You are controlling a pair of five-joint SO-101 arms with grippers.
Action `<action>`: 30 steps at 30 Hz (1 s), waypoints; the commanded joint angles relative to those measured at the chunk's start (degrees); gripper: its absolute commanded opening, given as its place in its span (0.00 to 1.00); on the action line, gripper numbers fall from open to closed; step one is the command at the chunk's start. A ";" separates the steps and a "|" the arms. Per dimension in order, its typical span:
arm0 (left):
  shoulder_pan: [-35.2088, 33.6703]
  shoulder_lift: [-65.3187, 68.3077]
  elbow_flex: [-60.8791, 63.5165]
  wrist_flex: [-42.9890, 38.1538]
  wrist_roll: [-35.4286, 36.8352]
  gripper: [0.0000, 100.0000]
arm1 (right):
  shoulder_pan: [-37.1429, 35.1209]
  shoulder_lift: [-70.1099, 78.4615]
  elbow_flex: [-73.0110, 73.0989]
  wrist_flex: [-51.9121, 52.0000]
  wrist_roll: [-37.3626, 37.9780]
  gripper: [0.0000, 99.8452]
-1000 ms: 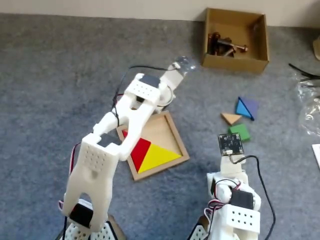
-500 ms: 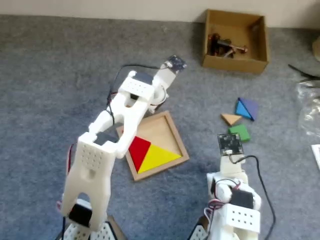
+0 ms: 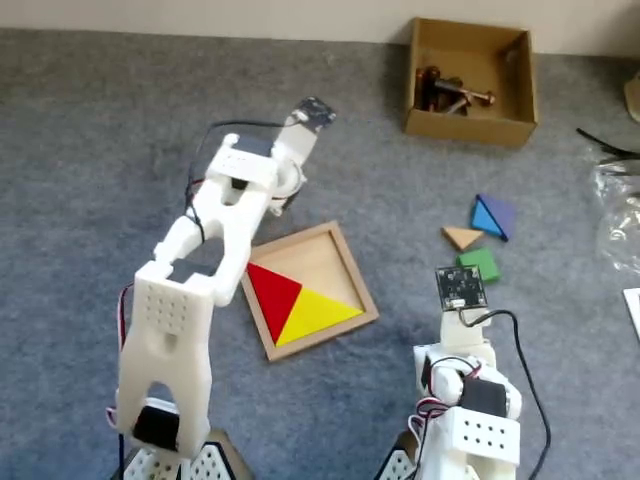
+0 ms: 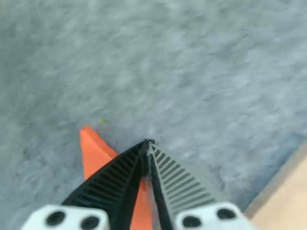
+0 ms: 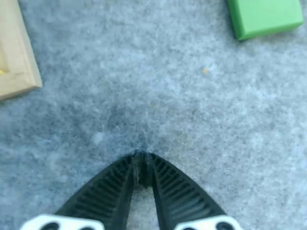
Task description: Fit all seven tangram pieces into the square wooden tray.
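High view: L arm point(image 3: 215, 230) swung left off tray point(image 3: 352, 268), baring red pc point(image 3: 275, 290), yellow pc point(image 3: 318, 310). L end effector point(image 4: 147, 142) closed, orange parallelogram point(image 4: 93, 148) beneath; grip unclear. 5 pcs to go.

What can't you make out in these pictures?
Orange piece: left wrist view, partly hidden behind the left gripper.
Tray: high view, the left arm covers one corner.
Green piece: right wrist view, cut off by the picture's edge.
Box contents: high view, too small to name.
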 commanded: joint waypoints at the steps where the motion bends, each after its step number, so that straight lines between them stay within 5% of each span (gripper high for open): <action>1: -3.12 -1.89 -1.10 1.85 0.09 0.01 | 1.71 0.13 1.19 -1.54 0.70 0.01; 9: -3.91 -2.59 -1.89 3.08 0.00 0.01 | 1.71 0.13 1.19 -1.54 0.70 0.01; 22: -8.75 -12.18 -7.87 17.58 -0.88 0.01 | 1.71 0.13 1.19 -1.54 0.70 0.01; 30: -15.34 -12.09 -7.87 20.31 -33.85 0.01 | 1.71 0.13 1.19 -1.54 0.70 0.01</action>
